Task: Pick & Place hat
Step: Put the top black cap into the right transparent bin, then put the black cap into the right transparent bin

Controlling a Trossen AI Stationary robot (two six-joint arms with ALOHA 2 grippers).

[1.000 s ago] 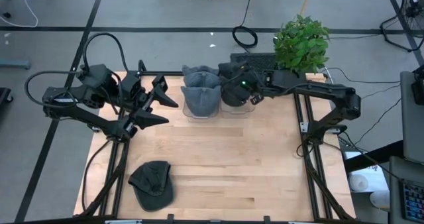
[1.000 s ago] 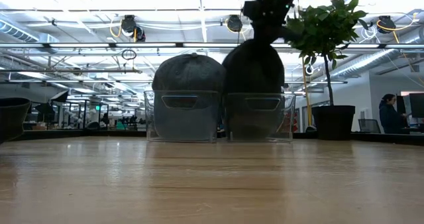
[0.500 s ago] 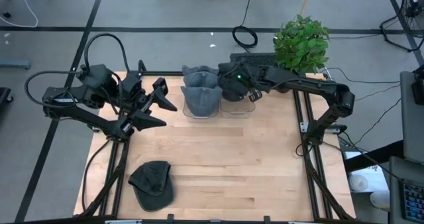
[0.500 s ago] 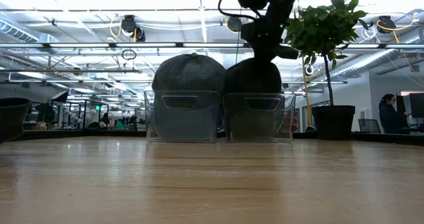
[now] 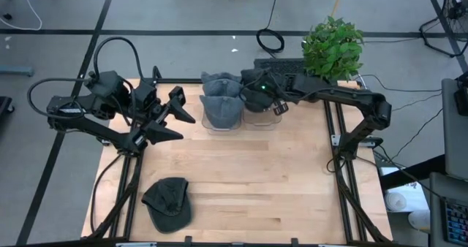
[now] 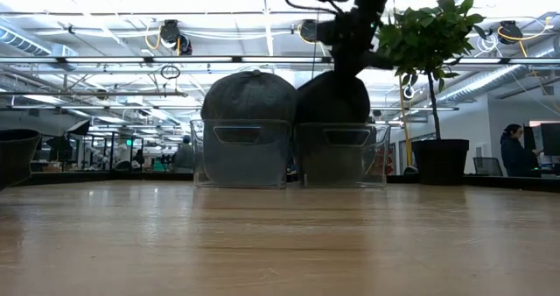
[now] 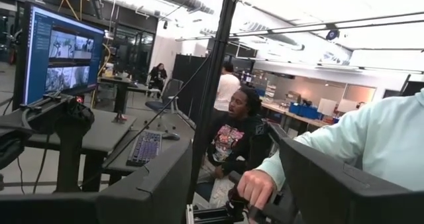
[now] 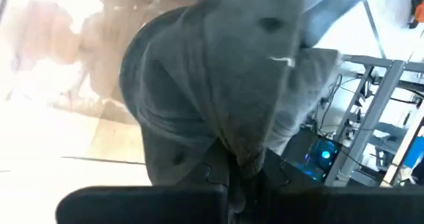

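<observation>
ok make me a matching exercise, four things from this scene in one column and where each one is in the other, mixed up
Things:
1. loose hat
2. plant
3. left gripper
4. right gripper

Places:
A. above the hat in the right bin
B. flat on the table's near left corner
C. off the table's far right corner
D. over the table's left side, nothing in it

Pairs: 1-B, 2-C, 3-D, 4-A
</observation>
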